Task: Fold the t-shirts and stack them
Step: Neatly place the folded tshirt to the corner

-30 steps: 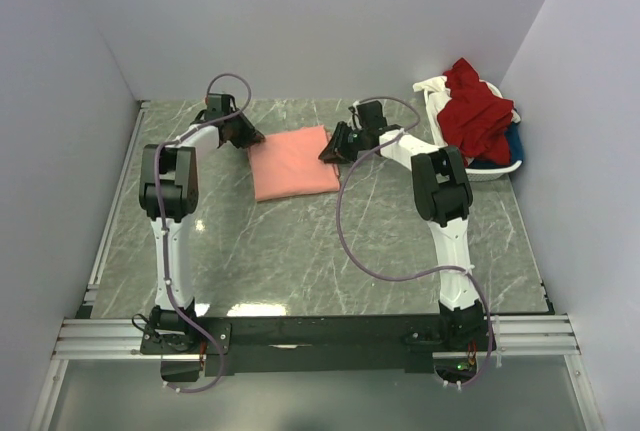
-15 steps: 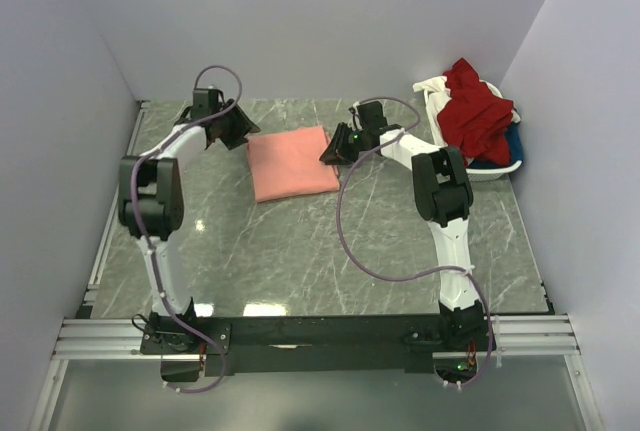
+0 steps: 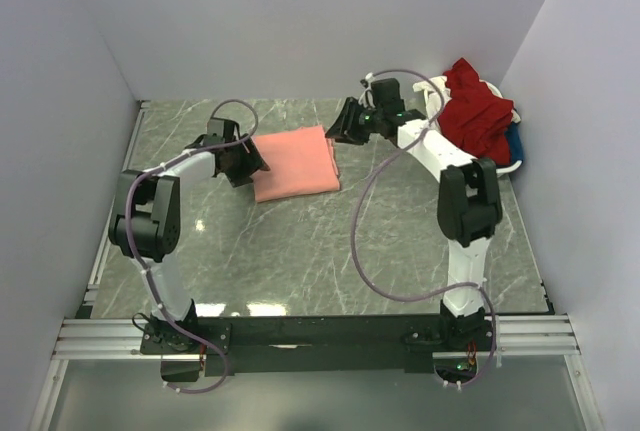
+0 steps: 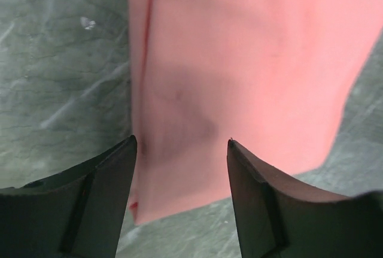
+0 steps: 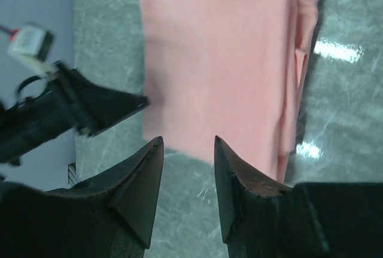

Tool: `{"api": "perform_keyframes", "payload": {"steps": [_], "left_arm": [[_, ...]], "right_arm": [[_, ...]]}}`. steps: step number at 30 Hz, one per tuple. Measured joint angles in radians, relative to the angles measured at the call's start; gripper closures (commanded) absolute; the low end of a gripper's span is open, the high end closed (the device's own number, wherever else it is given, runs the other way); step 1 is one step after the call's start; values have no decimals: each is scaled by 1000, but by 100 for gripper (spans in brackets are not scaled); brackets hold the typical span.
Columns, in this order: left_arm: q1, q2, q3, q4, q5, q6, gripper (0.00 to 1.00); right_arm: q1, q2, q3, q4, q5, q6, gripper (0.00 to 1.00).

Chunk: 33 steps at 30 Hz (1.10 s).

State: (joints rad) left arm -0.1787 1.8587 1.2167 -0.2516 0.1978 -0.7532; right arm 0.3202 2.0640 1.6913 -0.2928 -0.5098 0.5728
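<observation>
A salmon-pink t-shirt (image 3: pixel 293 162) lies folded into a rectangle on the grey marble table, also in the left wrist view (image 4: pixel 239 78) and right wrist view (image 5: pixel 221 66). My left gripper (image 3: pixel 250 162) is open and empty, just above the shirt's left edge (image 4: pixel 181 142). My right gripper (image 3: pixel 340 129) is open and empty, raised over the table beside the shirt's right edge (image 5: pixel 188 140). Dark red (image 3: pixel 478 111), white (image 3: pixel 432 88) and blue (image 3: pixel 512 143) shirts are heaped in a basket at the back right.
The white basket (image 3: pixel 490 172) stands against the right wall. White walls enclose the table on the left, back and right. A metal rail runs along the near edge by the arm bases (image 3: pixel 300 336).
My left gripper swung from the shirt's far left corner back to its left edge. My right gripper lifted and drew back from the shirt's right edge toward the far side.
</observation>
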Motion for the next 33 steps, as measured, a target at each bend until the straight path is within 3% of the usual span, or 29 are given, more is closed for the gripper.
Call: {"api": "perform_keyframes", "payload": {"steps": [3, 9, 10, 13, 20, 26, 33], "left_arm": [[-13, 24, 13, -29, -43, 13, 39], [-39, 124, 122, -89, -127, 44, 78], [-41, 143, 144, -110, -145, 51, 89], [-48, 187, 228, -167, -208, 65, 99], [-23, 288, 417, -284, -479, 143, 99], [80, 408, 586, -320, -717, 246, 99], [214, 528, 731, -309, -839, 324, 100]], "right_arm": [[0, -121, -81, 17, 23, -5, 53], [0, -320, -305, 76, 35, 13, 53], [0, -344, -340, 80, 39, 15, 53], [0, -443, -461, 92, 55, 24, 53], [0, -717, -693, 120, 69, 35, 54], [0, -909, -818, 110, 82, 20, 54], [0, -999, -881, 67, 94, -13, 54]]}}
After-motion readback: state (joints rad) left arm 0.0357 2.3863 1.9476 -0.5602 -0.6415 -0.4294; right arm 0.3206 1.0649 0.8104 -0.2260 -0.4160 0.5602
